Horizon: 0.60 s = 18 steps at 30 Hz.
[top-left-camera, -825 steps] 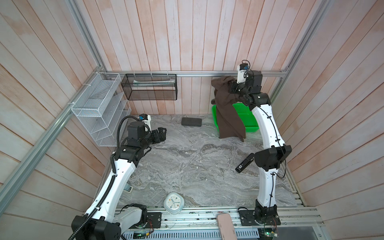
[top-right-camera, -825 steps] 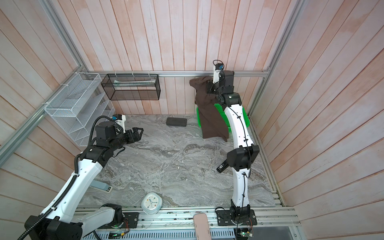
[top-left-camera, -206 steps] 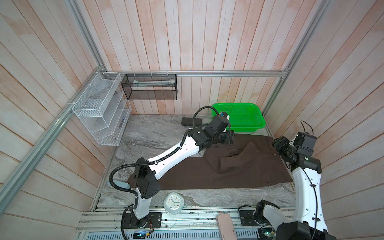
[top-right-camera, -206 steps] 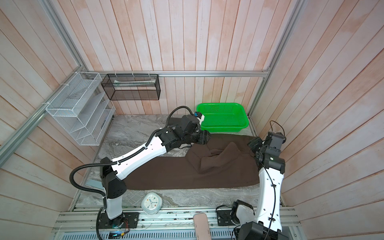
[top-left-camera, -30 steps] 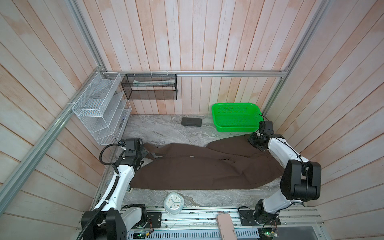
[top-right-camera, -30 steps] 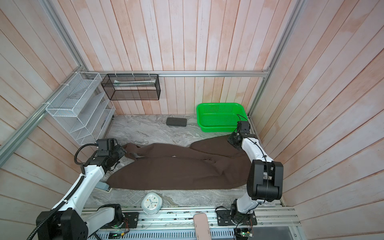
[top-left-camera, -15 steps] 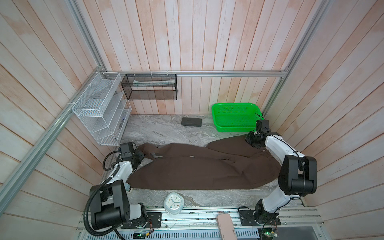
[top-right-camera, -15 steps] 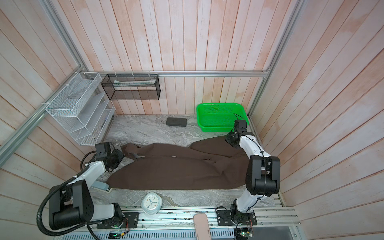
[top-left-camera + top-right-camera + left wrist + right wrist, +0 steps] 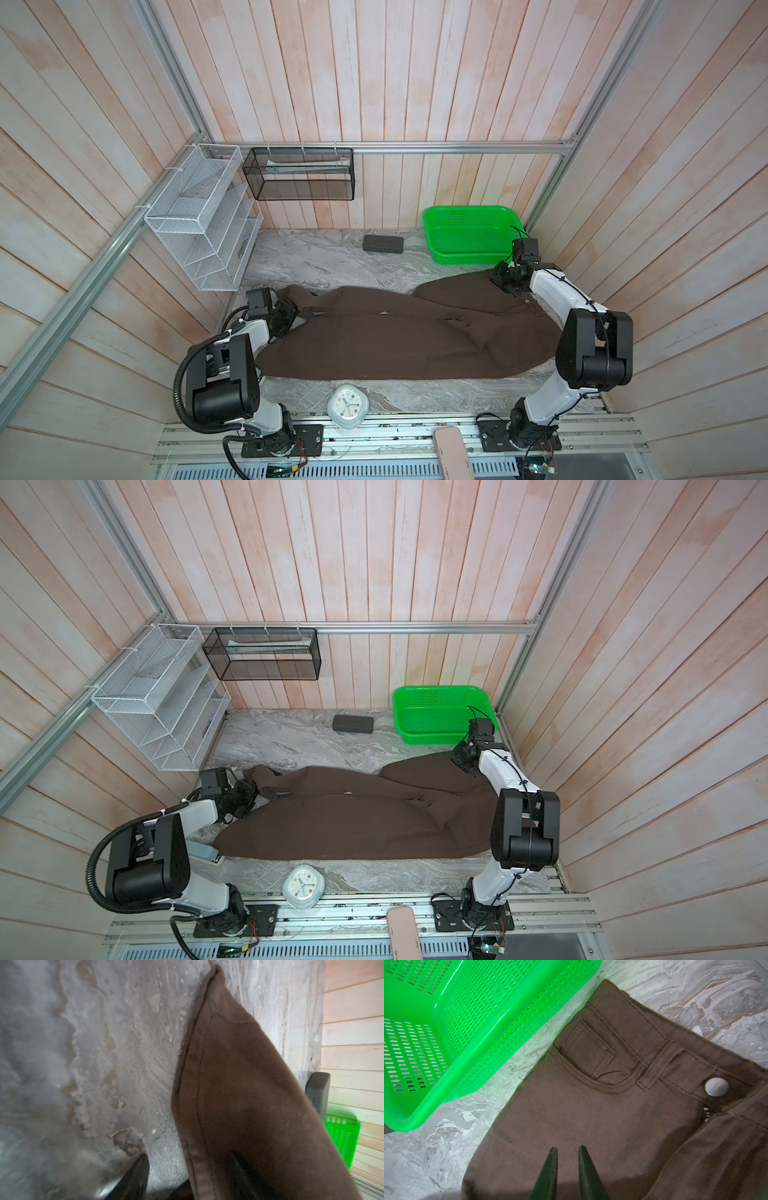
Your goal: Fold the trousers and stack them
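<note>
Where trousers (image 9: 239, 1095) drape, left gripper (image 9: 188, 1157) (blurred) half-hides.

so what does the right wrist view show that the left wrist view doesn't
Only right wrist: the trousers' waist end, with metal button and front pocket, and the right gripper, jaws a narrow gap apart over the cloth. Only left wrist: a trouser leg's hem and the dark grey case. Both: brown cloth, the green basket and the marble table.
</note>
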Each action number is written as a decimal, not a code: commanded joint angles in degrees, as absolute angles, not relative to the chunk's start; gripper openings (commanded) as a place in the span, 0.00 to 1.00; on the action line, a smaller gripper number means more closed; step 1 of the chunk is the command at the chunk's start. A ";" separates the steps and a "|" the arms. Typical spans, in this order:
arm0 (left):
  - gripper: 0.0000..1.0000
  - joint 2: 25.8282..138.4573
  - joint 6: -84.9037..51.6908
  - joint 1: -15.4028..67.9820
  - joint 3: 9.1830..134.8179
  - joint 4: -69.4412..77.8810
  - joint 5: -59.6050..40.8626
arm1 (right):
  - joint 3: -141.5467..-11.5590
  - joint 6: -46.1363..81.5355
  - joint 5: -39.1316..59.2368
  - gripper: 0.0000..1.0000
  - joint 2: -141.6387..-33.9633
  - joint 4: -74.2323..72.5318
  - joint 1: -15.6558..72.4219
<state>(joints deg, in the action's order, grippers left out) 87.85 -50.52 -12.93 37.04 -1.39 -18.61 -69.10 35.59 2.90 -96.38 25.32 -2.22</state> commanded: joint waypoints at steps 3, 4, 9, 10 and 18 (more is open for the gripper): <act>0.61 91.84 -54.46 -10.74 38.52 4.23 -20.87 | -69.78 34.83 3.07 0.20 -97.02 25.58 -2.02; 0.61 92.46 -54.89 -10.39 38.68 5.00 -20.99 | -69.72 34.80 3.05 0.20 -97.16 25.53 -2.06; 0.50 94.39 -56.27 -9.32 38.96 6.95 -21.01 | -69.55 34.61 3.01 0.20 -97.27 25.49 -2.11; 0.45 94.32 -56.38 -9.32 38.90 7.28 -21.03 | -69.52 34.58 3.01 0.20 -97.24 25.41 -2.10; 0.04 92.17 -55.74 -9.47 40.48 5.31 -18.48 | -68.81 34.48 3.31 0.20 -97.47 24.84 -2.11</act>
<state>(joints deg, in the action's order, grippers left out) 93.49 -56.55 -9.41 38.70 5.72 -20.05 -69.10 35.31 3.01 -96.55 25.21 -2.24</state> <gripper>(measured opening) 0.071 0.204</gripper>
